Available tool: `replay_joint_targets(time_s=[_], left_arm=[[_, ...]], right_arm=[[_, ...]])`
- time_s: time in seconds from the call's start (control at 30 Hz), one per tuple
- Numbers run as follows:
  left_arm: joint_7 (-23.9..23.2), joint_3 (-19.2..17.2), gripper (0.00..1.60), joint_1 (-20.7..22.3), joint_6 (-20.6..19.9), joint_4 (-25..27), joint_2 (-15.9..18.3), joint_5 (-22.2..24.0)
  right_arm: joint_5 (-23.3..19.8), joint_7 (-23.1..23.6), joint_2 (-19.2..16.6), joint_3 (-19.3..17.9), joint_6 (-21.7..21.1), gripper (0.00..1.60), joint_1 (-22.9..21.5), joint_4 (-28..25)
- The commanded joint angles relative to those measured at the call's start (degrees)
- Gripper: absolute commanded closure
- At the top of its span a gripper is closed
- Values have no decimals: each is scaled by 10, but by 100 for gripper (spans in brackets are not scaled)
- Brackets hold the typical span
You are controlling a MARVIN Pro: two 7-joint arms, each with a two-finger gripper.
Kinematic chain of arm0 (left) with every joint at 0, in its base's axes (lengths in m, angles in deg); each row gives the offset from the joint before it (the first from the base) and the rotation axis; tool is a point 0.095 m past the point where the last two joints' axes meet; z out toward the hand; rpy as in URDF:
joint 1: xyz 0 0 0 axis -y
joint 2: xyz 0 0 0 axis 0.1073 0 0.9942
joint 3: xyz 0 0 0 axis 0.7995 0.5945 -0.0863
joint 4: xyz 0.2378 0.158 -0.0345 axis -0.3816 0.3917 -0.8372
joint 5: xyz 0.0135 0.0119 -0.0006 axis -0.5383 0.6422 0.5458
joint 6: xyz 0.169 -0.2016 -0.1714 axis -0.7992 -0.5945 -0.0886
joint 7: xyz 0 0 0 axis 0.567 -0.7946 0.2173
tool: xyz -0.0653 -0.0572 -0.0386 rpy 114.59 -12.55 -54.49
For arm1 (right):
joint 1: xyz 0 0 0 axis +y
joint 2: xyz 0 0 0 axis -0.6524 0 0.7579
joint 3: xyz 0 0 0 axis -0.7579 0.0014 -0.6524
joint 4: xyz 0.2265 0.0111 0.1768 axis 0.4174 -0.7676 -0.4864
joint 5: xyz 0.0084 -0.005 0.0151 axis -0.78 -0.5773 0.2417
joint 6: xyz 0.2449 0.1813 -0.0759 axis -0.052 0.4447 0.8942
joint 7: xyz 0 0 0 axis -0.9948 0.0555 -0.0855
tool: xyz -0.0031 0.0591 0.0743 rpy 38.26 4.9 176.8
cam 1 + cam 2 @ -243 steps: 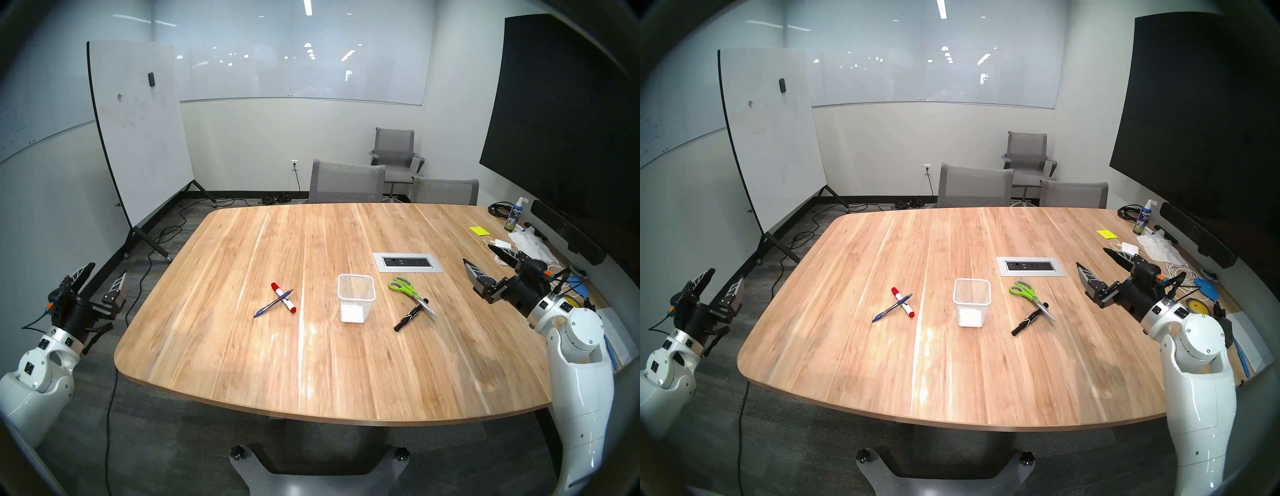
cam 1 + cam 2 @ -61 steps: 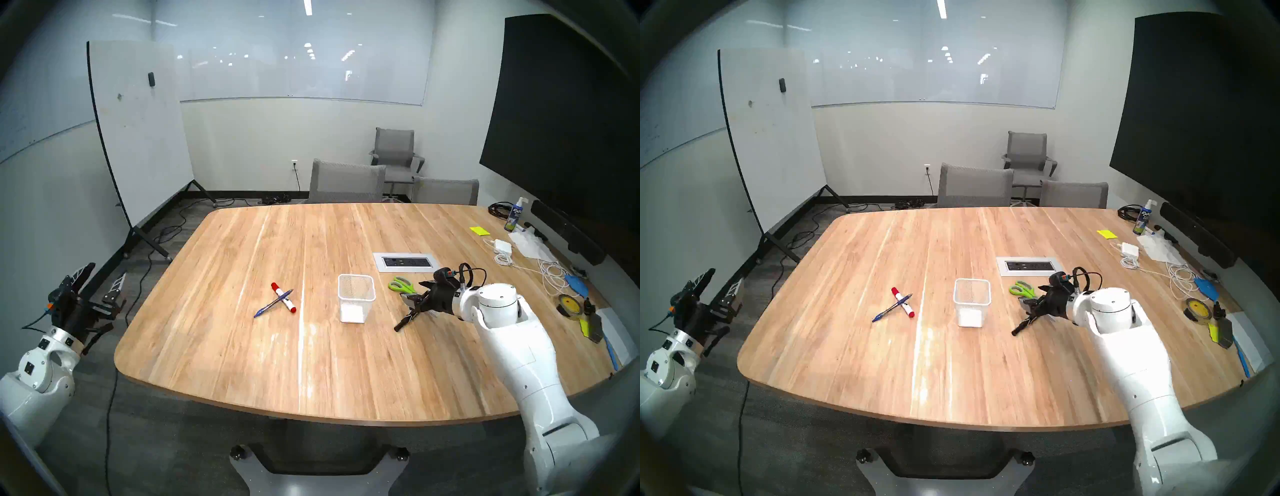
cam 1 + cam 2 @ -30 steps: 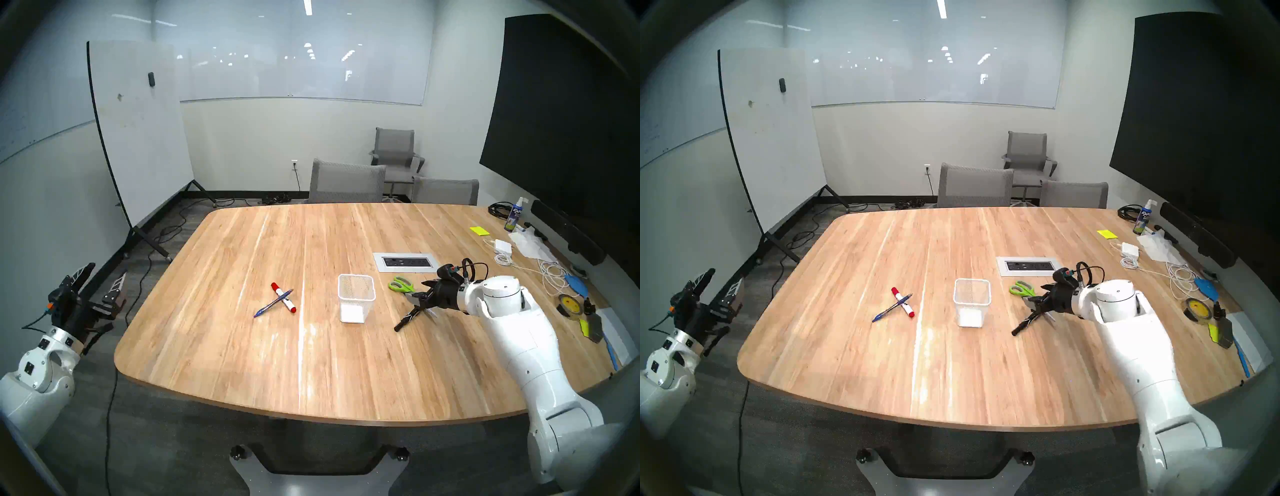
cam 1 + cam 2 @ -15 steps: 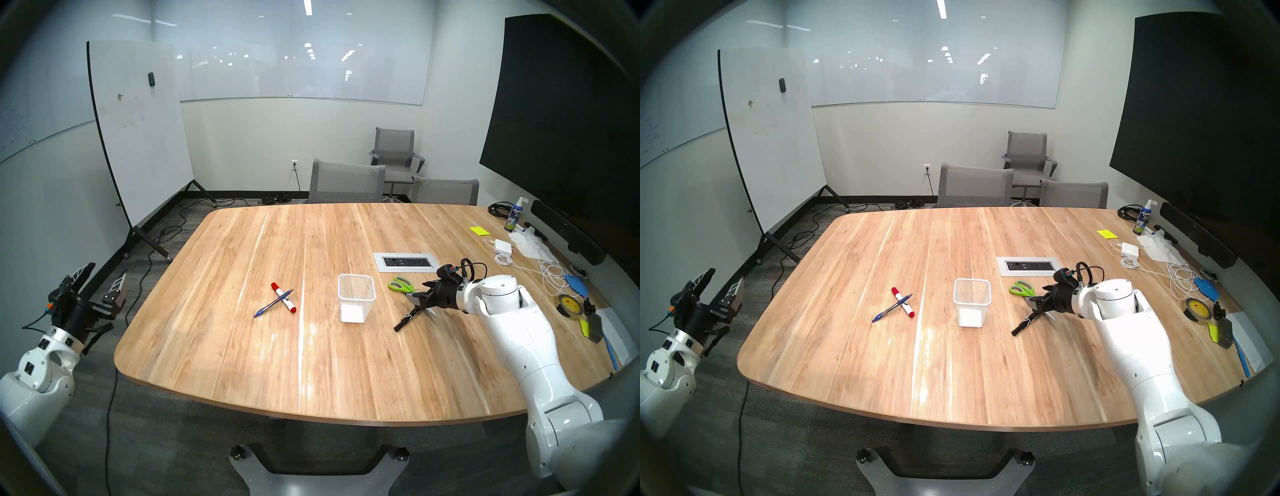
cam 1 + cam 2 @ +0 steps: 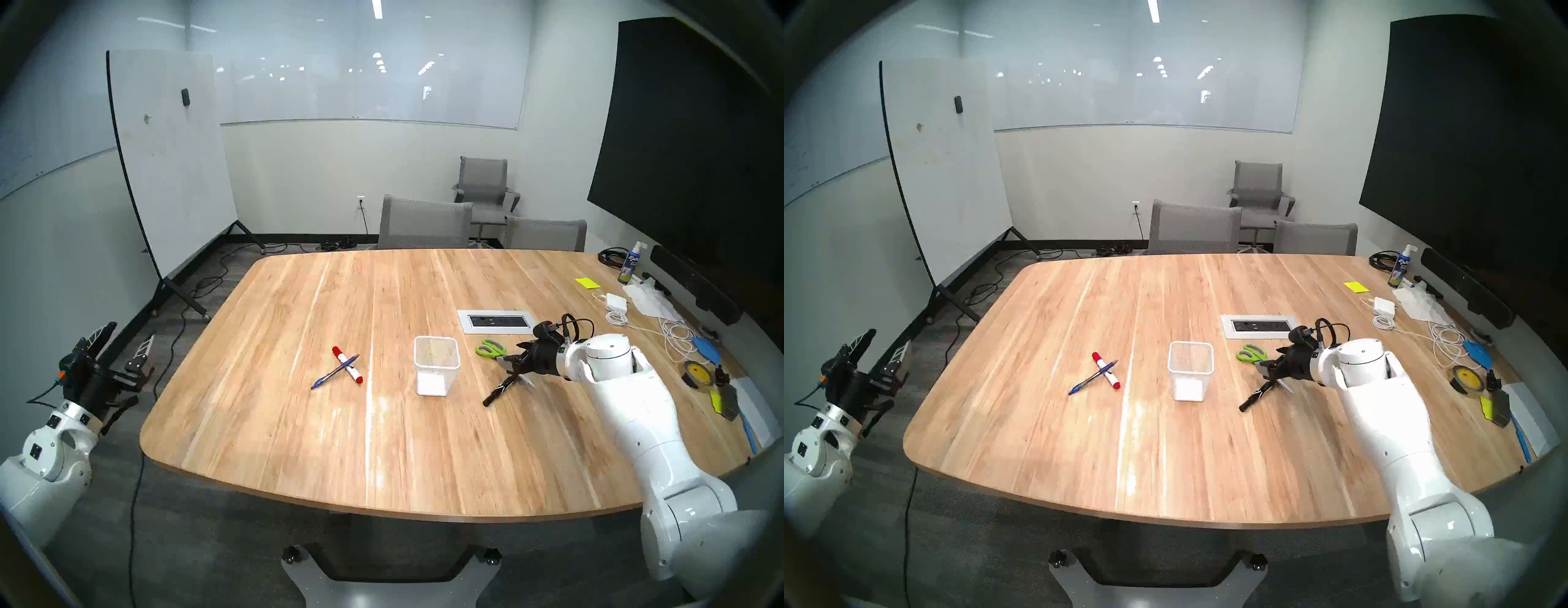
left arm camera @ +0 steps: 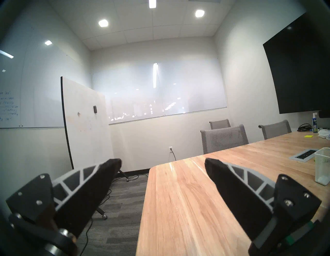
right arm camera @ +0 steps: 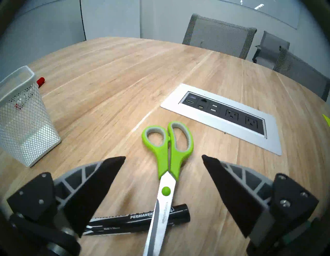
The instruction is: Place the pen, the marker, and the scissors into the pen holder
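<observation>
**Desk:** On the tabletop's right half, near the inset power panel (image 5: 494, 321), what are you seeing of the scissors (image 7: 167, 157)?

**Caption writer:** Your right wrist view shows them flat on the wood: lime-green loop handles with grey lining, a green pivot button, silver blades shut together. The handles point toward the power panel; the blades run back toward the camera and cross over a black marker (image 7: 135, 219), which lies under them.

**Desk:** And your right gripper (image 7: 163, 157)?

**Caption writer:** Its jaws stand wide apart, holding nothing. The black fingertips (image 7: 114, 161) flank the lower part of the handles, one on each side, clear of the plastic. The pivot and blades sit between the two fingers, nearer the wrist. Whether the tips touch the wood, you cannot tell.

**Desk:** Where are the other pieces?

**Caption writer:** Your pen holder (image 5: 437, 366), a white wire-mesh cup with a solid base, stands upright near the tabletop's middle, to the left of the scissors. Farther left, toward the left edge, the slim blue pen (image 5: 335, 372) lies crossed over a white marker with red ends (image 5: 348, 365).

**Desk:** Your left gripper (image 5: 125, 346)?

**Caption writer:** Off the tabletop, beyond its left edge, jaws spread and empty, pointing along the table toward the grey chairs (image 6: 224, 137).
</observation>
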Motion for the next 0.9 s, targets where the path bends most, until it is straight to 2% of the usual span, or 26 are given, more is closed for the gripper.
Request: replay_joint_targets(time_s=[0.0, 0.87], left_arm=[[0, -8, 0, -1, 1, 3, 0, 1], [0, -8, 0, -1, 1, 2, 0, 0]], right_arm=[[2, 4, 0, 1, 8, 0, -31, 11], [17, 56, -12, 7, 40, 0, -70, 68]])
